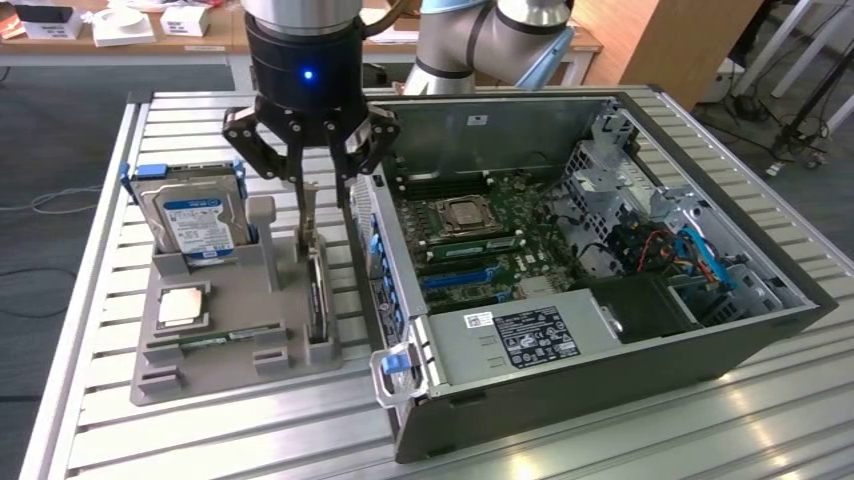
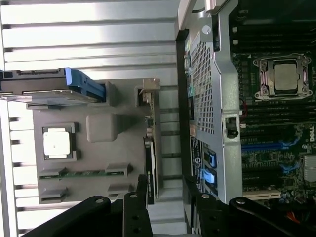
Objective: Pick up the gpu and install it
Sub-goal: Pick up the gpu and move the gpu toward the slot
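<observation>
So the gpu (image 1: 318,295) (image 2: 150,158) is sitting on its thin edge in a slot of the grey tray (image 1: 200,370) (image 2: 94,148), on the side of the tray closest to the pc case (image 1: 601,380) (image 2: 212,98). Its long axis runs near to far in the exterior view, pretty much parallel to the case wall just beside it, and the silver bracket end points to the far side. The gripper (image 1: 327,225) (image 2: 165,190) hangs right over that far end with its jaws spread wide and nothing in them. One finger comes down on each side of the card, and I honestly can't tell if either one touches it. On the same tray, going toward the exterior view's left, there's a green memory stick (image 1: 214,340) (image 2: 81,173) standing on its long edge in a groove, a cpu (image 1: 180,305) (image 2: 57,143) in its square pocket, and at the far left corner a hard drive (image 1: 194,220) (image 2: 44,89) with blue rails standing upright. Tray and case both sit on a slatted metal table (image 1: 160,430) (image 2: 89,34). The case lies open with the motherboard (image 1: 481,240) (image 2: 276,123) facing up.
</observation>
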Tool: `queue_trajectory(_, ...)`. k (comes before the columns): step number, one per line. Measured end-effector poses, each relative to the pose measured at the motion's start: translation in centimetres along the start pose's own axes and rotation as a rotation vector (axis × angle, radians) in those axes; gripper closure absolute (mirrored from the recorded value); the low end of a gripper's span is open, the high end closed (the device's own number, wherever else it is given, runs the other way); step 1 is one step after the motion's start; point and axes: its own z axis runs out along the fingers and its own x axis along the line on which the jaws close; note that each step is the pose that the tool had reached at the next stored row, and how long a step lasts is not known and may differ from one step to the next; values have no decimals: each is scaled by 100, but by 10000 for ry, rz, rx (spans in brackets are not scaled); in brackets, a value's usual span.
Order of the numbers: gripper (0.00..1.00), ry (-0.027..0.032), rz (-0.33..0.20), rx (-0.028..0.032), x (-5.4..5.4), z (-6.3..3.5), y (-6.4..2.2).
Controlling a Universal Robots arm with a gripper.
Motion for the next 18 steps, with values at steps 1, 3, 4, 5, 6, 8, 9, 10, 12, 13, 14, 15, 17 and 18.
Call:
queue_trajectory(1,58,0,0,0,0,18,-1)
queue_trajectory(3,58,0,0,1,1,43,-2)
queue_trajectory(4,58,0,0,0,1,43,-2)
queue_trajectory(5,58,1,0,1,1,42,-2)
queue_trajectory(6,58,0,0,1,1,43,-2)
queue_trajectory(8,58,0,4,-1,13,45,-2)
queue_trajectory(9,58,-1,1,-1,24,48,-4)
queue_trajectory(10,58,-1,0,1,35,49,-5)
queue_trajectory(12,58,-1,1,-1,60,55,-7)
queue_trajectory(13,58,-1,1,-1,72,57,-8)
queue_trajectory(14,58,-1,1,0,76,58,-8)
queue_trajectory(15,58,0,0,0,76,58,-8)
queue_trajectory(17,58,0,-1,1,77,62,-9)
queue_trajectory(18,58,0,-1,0,79,78,-10)
